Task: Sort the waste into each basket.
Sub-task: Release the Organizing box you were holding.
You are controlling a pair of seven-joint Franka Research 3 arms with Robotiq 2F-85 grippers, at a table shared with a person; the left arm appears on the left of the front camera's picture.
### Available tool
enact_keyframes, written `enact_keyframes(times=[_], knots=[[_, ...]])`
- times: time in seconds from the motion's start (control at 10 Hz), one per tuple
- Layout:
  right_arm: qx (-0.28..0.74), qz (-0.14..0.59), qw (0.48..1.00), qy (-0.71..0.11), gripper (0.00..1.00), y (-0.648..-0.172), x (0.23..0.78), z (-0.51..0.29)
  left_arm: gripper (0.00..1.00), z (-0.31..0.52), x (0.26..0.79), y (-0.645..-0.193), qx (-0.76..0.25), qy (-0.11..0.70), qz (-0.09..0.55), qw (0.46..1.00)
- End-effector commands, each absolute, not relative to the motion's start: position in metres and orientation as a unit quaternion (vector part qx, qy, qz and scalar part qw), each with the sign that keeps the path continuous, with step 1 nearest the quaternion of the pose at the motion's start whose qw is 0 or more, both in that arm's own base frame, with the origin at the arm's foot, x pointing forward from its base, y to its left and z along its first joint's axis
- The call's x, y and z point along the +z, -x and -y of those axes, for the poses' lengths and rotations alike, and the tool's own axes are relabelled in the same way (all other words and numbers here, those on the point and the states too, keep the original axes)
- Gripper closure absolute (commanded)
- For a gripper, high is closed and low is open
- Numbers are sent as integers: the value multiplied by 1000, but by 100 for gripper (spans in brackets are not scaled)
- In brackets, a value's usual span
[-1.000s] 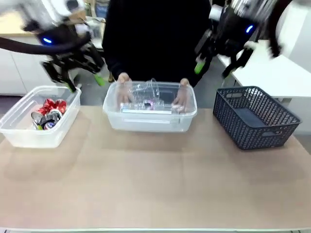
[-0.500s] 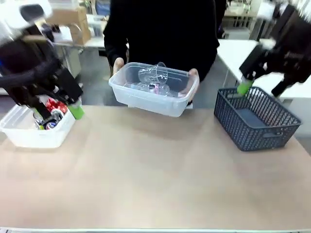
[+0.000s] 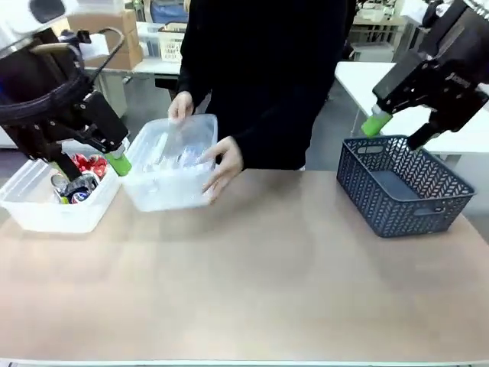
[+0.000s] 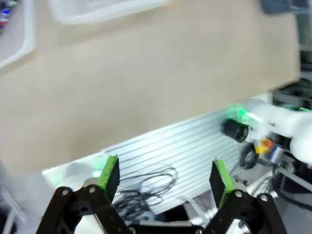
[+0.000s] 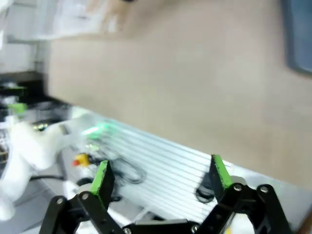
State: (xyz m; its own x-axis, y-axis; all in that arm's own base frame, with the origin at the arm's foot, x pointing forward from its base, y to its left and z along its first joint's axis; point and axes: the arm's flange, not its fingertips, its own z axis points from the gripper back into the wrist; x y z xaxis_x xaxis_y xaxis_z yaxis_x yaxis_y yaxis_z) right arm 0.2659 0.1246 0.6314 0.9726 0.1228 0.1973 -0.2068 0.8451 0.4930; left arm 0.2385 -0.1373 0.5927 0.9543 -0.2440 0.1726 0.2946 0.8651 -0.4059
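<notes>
Both end effectors, left (image 4: 165,176) and right (image 5: 159,176), are hanging wide open and empty. A person's hands (image 3: 223,164) are holding a clear rectangular plastic tub (image 3: 170,170) of what look like clear bottles beside the matching tub (image 3: 46,212) of red and silver cans (image 3: 76,180) on the table (image 3: 252,283).

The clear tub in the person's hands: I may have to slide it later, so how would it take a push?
The clear tub looks thin-walled, so it probably flexes. It seems to hold only clear plastic bottles, so it is likely light and slides easily on the smooth table. A high push might tip it.
</notes>
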Motion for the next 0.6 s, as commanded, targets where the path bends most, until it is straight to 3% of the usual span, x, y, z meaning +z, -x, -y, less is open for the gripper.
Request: enact_keyframes(times=[0.0, 0.1, 0.3, 0.5], knots=[[-62, 89, 856, -505, 0, -235, 627, -34, 5, 71, 581, -191, -140, 411, 65, 898], [-125, 74, 796, -587, 0, -226, 623, -1, 5, 45, 572, -179, -110, 489, 87, 861], [-227, 85, 753, -612, 0, -223, 615, 41, 5, -7, 549, -168, -56, 626, 132, 767], [-264, 123, 719, -631, 0, -221, 608, 69, 5, -45, 529, -168, -33, 680, 138, 720]])
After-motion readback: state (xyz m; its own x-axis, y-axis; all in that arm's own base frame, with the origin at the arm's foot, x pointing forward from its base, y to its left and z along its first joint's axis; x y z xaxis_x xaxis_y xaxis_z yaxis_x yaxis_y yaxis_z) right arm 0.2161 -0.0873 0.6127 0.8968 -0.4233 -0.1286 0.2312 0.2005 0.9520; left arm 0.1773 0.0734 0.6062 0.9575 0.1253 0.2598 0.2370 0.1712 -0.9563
